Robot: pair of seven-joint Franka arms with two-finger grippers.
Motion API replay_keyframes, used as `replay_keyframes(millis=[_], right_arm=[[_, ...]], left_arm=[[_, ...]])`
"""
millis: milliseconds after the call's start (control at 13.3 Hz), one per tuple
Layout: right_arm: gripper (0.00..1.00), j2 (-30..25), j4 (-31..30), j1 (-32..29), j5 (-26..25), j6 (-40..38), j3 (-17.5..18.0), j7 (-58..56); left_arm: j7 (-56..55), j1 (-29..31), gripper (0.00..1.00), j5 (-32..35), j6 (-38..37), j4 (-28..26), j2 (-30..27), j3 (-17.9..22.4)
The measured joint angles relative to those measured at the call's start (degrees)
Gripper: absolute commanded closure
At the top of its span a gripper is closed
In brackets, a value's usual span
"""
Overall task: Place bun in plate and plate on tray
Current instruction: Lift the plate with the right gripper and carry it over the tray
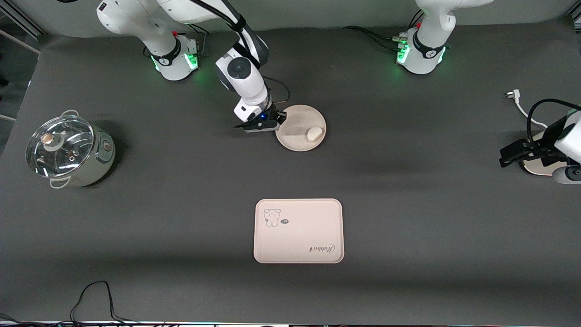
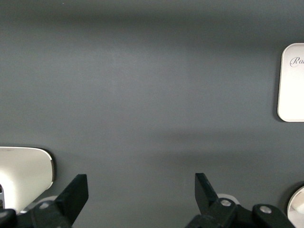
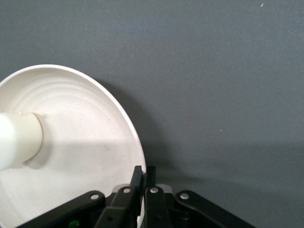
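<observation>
Right gripper [image 1: 278,119] pinched on plate [image 1: 297,119] rim, at edge toward right arm's end of table. Bun [image 1: 313,133] already in plate. Plate farther from front camera than tray [image 1: 298,230], well apart; transfer remains. Left gripper [image 2: 141,190] spread, empty, waits.

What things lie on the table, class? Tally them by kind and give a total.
Bun: 1
Plate: 1
Tray: 1
Pot: 1
Corded appliance: 1
Total: 5
</observation>
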Motion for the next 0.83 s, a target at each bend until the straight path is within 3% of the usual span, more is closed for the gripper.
replay_keyframes(millis=[452, 678, 829], right_arm=[[1.00, -14.8, 1.2, -4.9, 1.3, -14.8, -0.4, -6.3], [1.00, -20.6, 1.0, -6.0, 11.6, -17.5, -0.6, -15.0], [1.00, -20.3, 1.5, -7.3, 13.6, -17.6, -0.8, -17.5]], left_arm=[[0.0, 0.0, 0.00, 0.0, -1.4, 0.1, -1.2, -0.1], [0.0, 0.0, 0.00, 0.0, -2.7, 0.1, -1.8, -0.3], [0.0, -0.1, 0.00, 0.0, -3.4, 0.1, -1.9, -0.5]])
